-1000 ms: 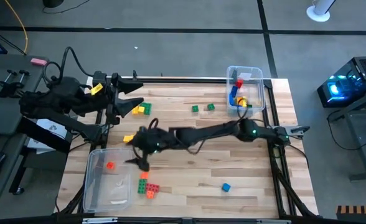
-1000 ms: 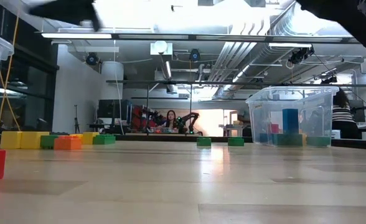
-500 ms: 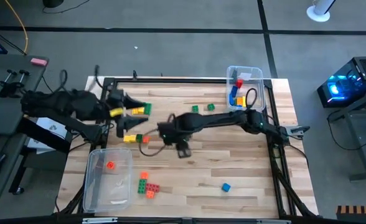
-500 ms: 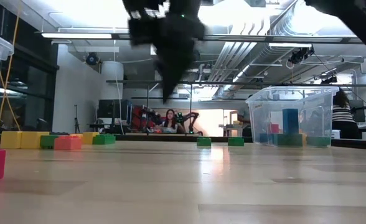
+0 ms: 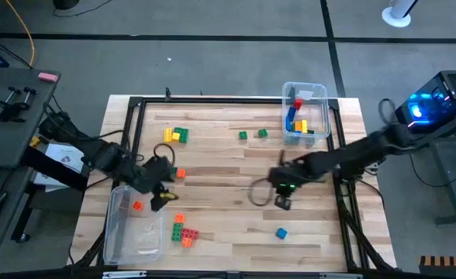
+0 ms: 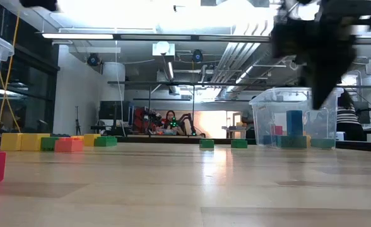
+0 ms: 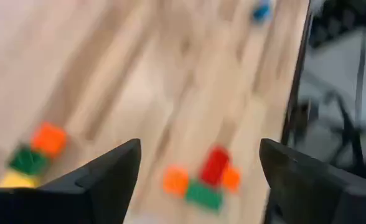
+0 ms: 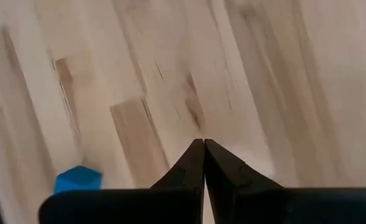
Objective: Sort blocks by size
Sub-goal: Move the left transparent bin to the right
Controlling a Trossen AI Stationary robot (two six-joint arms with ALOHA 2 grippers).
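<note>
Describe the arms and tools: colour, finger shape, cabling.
Both arms are dark, near black, with jointed links. The left tool has two broad, flat, wedge-shaped black fingers; the right tool has fingers tapering to points. A loose dark cable loops beside the right tool's wrist in the high view.

Bare tabletop (image 5: 228,163) is seen around the centre. At nine o'clock the way is blocked by the left gripper (image 5: 160,197), and at three o'clock by the right gripper (image 5: 281,201).

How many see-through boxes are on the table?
2. One clear bin sits at the table's far right corner with several blocks inside. The other clear bin is at the near left corner, holding one orange block.
</note>
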